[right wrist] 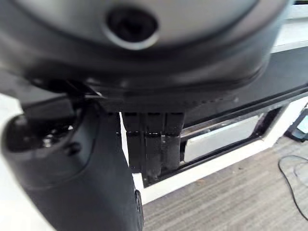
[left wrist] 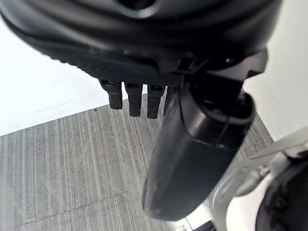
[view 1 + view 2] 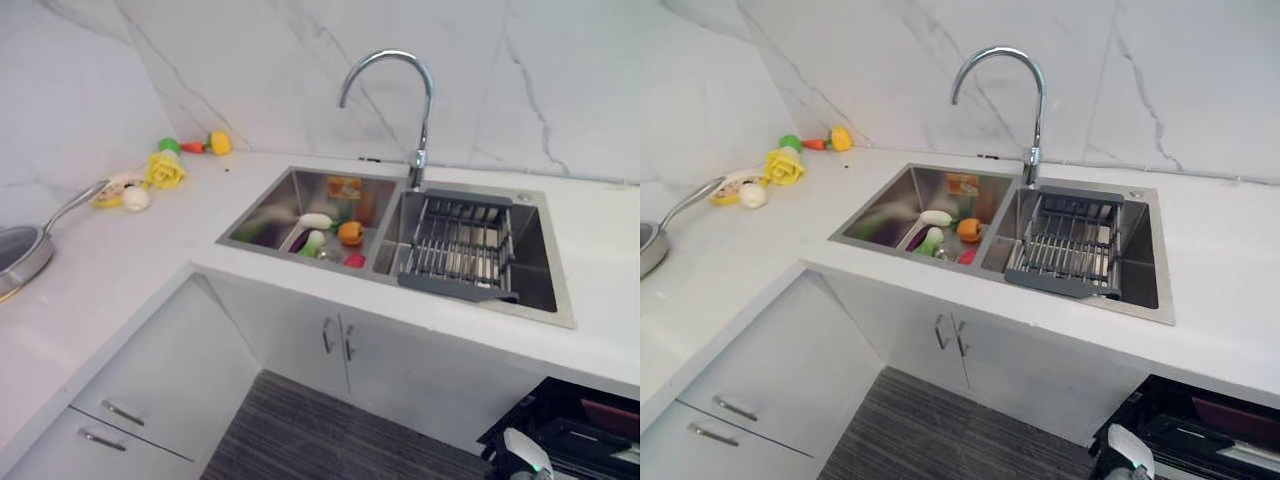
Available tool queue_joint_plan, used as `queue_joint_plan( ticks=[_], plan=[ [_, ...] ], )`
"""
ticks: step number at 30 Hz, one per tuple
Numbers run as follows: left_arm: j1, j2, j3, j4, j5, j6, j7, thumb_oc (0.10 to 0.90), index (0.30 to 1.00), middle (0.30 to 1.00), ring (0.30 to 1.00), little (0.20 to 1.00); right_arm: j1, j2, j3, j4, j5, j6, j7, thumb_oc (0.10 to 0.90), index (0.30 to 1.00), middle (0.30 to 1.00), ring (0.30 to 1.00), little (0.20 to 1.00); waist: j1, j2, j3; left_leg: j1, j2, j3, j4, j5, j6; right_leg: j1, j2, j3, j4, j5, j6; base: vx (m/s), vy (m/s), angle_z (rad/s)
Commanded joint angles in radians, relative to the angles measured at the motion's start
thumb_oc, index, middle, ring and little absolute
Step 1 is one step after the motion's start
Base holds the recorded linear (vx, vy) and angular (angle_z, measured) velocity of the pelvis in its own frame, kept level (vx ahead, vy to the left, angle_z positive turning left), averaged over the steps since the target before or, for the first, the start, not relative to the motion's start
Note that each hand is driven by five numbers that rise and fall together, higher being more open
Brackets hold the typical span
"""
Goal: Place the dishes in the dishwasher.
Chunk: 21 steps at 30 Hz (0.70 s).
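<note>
A frying pan rests at the far left of the white countertop. Further along the countertop lie toy foods: a banana, a white garlic bulb, a yellow flower-shaped piece and a carrot. The double sink is set into the countertop under the curved faucet. Its left basin holds toy vegetables, including a white piece and an orange piece. The right basin holds a dish rack. The dishwasher stands open at lower right, below the countertop, with its dark rack exposed.

The left hand hangs over the striped floor, fingers straight, holding nothing. The right hand hangs beside the dishwasher front, fingers nearly closed, holding nothing. Both hands are well apart from the sink contents.
</note>
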Motion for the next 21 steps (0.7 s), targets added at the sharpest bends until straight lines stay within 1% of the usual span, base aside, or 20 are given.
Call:
queue_joint_plan(
  ticks=[1, 3, 5, 6, 7, 8, 11, 12, 13, 15, 16, 17, 18, 19, 20, 21],
  plan=[
    [-0.099, -0.003, -0.012, 0.069, -0.008, 0.007, 0.018, 0.800, 0.900, 0.900, 0.900, 0.900, -0.089, -0.071, -0.040, -0.031, 0.015, 0.015, -0.088, 0.800, 0.900, 0.900, 0.900, 0.900, -0.011, -0.057, 0.012, -0.021, -0.001, 0.035, 0.003, -0.051, -0.084, 0.028, -0.061, 0.107, 0.026, -0.091, 0.081, 0.03, 0.011, -0.24],
    [-0.108, -0.004, -0.010, 0.067, -0.015, 0.007, 0.023, 0.800, 0.900, 0.900, 0.900, 0.900, -0.086, -0.068, -0.056, -0.058, 0.050, 0.003, -0.100, 0.800, 0.900, 0.900, 0.900, 0.900, -0.026, -0.059, 0.008, -0.016, 0.001, 0.055, 0.003, -0.055, -0.081, 0.019, -0.061, 0.124, 0.024, -0.086, 0.083, 0.03, 0.019, -0.27],
    [-0.113, -0.003, -0.009, 0.066, -0.015, 0.007, 0.024, 0.800, 0.900, 0.900, 0.900, 0.900, -0.080, -0.066, -0.058, -0.066, 0.057, 0.000, -0.101, 0.800, 0.900, 0.900, 0.900, 0.900, -0.027, -0.059, 0.007, -0.013, 0.003, 0.065, 0.003, -0.057, -0.079, 0.016, -0.060, 0.136, 0.023, -0.084, 0.084, 0.02, 0.006, -0.49],
    [-0.125, 0.000, -0.007, 0.065, -0.016, 0.006, 0.027, 0.800, 0.900, 0.900, 0.900, 0.900, -0.068, -0.058, -0.066, -0.062, 0.073, -0.002, -0.108, 0.800, 0.900, 0.900, 0.900, 0.900, -0.041, -0.060, 0.006, -0.009, 0.005, 0.081, 0.003, -0.061, -0.077, 0.012, -0.060, 0.152, 0.021, -0.081, 0.085, 0.02, 0.005, -0.55],
    [-0.131, 0.001, -0.008, 0.063, -0.018, 0.005, 0.027, 0.800, 0.900, 0.900, 0.900, 0.900, -0.061, -0.050, -0.076, -0.058, 0.088, -0.003, -0.112, 0.800, 0.900, 0.900, 0.900, 0.900, -0.043, -0.060, 0.006, -0.006, 0.007, 0.089, 0.003, -0.063, -0.076, 0.010, -0.059, 0.157, 0.020, -0.080, 0.086, 0.03, 0.003, -0.51],
    [-0.145, 0.003, -0.006, 0.060, -0.023, 0.005, 0.027, 0.800, 0.900, 0.900, 0.900, 0.900, -0.048, -0.044, -0.086, -0.062, 0.106, -0.003, -0.118, 0.800, 0.900, 0.900, 0.900, 0.900, -0.057, -0.059, 0.002, -0.001, 0.009, 0.101, 0.003, -0.069, -0.074, 0.006, -0.060, 0.170, 0.019, -0.077, 0.089, 0.02, 0.000, -0.43],
    [-0.152, 0.006, -0.009, 0.057, -0.024, 0.004, 0.024, 0.800, 0.900, 0.900, 0.900, 0.900, -0.041, -0.051, -0.088, -0.067, 0.102, 0.003, -0.122, 0.800, 0.900, 0.900, 0.900, 0.900, -0.066, -0.059, -0.001, 0.006, 0.010, 0.113, 0.003, -0.074, -0.074, 0.003, -0.060, 0.180, 0.019, -0.074, 0.091, 0.03, -0.006, -0.27],
    [-0.156, 0.007, -0.008, 0.056, -0.026, 0.003, 0.022, 0.800, 0.900, 0.900, 0.900, 0.900, -0.042, -0.059, -0.095, -0.075, 0.103, 0.006, -0.126, 0.555, 0.533, 0.533, 0.533, 0.533, -0.069, -0.057, -0.001, 0.008, 0.010, 0.117, 0.003, -0.076, -0.074, 0.002, -0.060, 0.186, 0.018, -0.073, 0.092, 0.03, -0.013, -0.23],
    [-0.160, 0.010, -0.006, 0.055, -0.028, 0.003, 0.020, 0.800, 0.900, 0.900, 0.900, 0.900, -0.044, -0.069, -0.106, -0.086, 0.108, 0.006, -0.134, 0.400, 0.300, 0.300, 0.300, 0.300, -0.073, -0.056, -0.002, 0.009, 0.011, 0.120, 0.003, -0.077, -0.074, 0.001, -0.061, 0.190, 0.018, -0.072, 0.094, 0.02, -0.021, -0.16],
    [-0.173, 0.014, -0.002, 0.050, -0.033, 0.002, 0.020, 0.800, 0.900, 0.900, 0.900, 0.900, -0.056, -0.095, -0.137, -0.170, 0.125, 0.007, -0.168, 0.400, 0.300, 0.300, 0.300, 0.300, -0.081, -0.050, 0.006, 0.007, 0.012, 0.129, 0.003, -0.077, -0.074, -0.008, -0.062, 0.200, 0.020, -0.068, 0.096, 0.00, -0.019, -0.08],
    [-0.173, 0.014, -0.002, 0.050, -0.033, 0.002, 0.020, 0.800, 0.900, 0.900, 0.900, 0.900, -0.055, -0.095, -0.137, -0.170, 0.125, 0.007, -0.168, 0.400, 0.300, 0.300, 0.300, 0.300, -0.080, -0.050, 0.006, 0.007, 0.012, 0.129, 0.003, -0.077, -0.074, -0.008, -0.062, 0.201, 0.020, -0.068, 0.096, -0.03, -0.012, -0.22],
    [-0.182, 0.016, -0.003, 0.045, -0.038, -0.001, 0.020, 0.800, 0.900, 0.900, 0.900, 0.900, -0.073, -0.114, -0.154, -0.182, 0.135, 0.006, -0.185, 0.400, 0.300, 0.300, 0.300, 0.300, -0.083, -0.043, 0.017, 0.003, 0.011, 0.131, 0.003, -0.075, -0.074, -0.018, -0.063, 0.205, 0.022, -0.064, 0.097, -0.10, 0.002, -0.26],
    [-0.194, 0.018, -0.014, 0.038, -0.042, -0.004, 0.017, 0.800, 0.900, 0.900, 0.900, 0.900, -0.116, -0.156, -0.168, -0.216, 0.137, 0.012, -0.212, 0.400, 0.300, 0.300, 0.300, 0.300, -0.088, -0.025, 0.041, -0.012, 0.011, 0.134, 0.003, -0.070, -0.074, -0.043, -0.065, 0.210, 0.027, -0.056, 0.098, -0.10, 0.002, -0.20],
    [-0.196, 0.017, -0.014, 0.039, -0.042, -0.004, 0.017, 0.800, 0.900, 0.900, 0.900, 0.900, -0.118, -0.157, -0.168, -0.217, 0.137, 0.013, -0.212, 0.400, 0.300, 0.300, 0.300, 0.300, -0.088, -0.024, 0.042, -0.013, 0.012, 0.134, 0.003, -0.069, -0.074, -0.045, -0.065, 0.211, 0.028, -0.056, 0.098, -0.17, 0.037, -0.15],
    [-0.214, 0.019, -0.028, 0.011, -0.062, -0.011, 0.025, 0.800, 0.900, 0.900, 0.900, 0.900, -0.150, -0.192, -0.173, -0.228, 0.138, 0.027, -0.216, 0.400, 0.300, 0.300, 0.300, 0.300, -0.089, -0.007, 0.062, -0.030, 0.011, 0.135, 0.003, -0.063, -0.074, -0.070, -0.067, 0.213, 0.035, -0.050, 0.098, -0.15, 0.065, -0.09],
    [-0.222, 0.026, -0.040, -0.002, -0.073, -0.022, 0.009, 0.800, 0.900, 0.900, 0.900, 0.900, -0.195, -0.240, -0.184, -0.201, 0.154, 0.034, -0.220, 0.400, 0.300, 0.300, 0.300, 0.300, -0.090, 0.014, 0.077, -0.047, 0.008, 0.134, 0.003, -0.054, -0.075, -0.086, -0.068, 0.214, 0.037, -0.046, 0.096, -0.20, 0.096, -0.07]
  ],
)
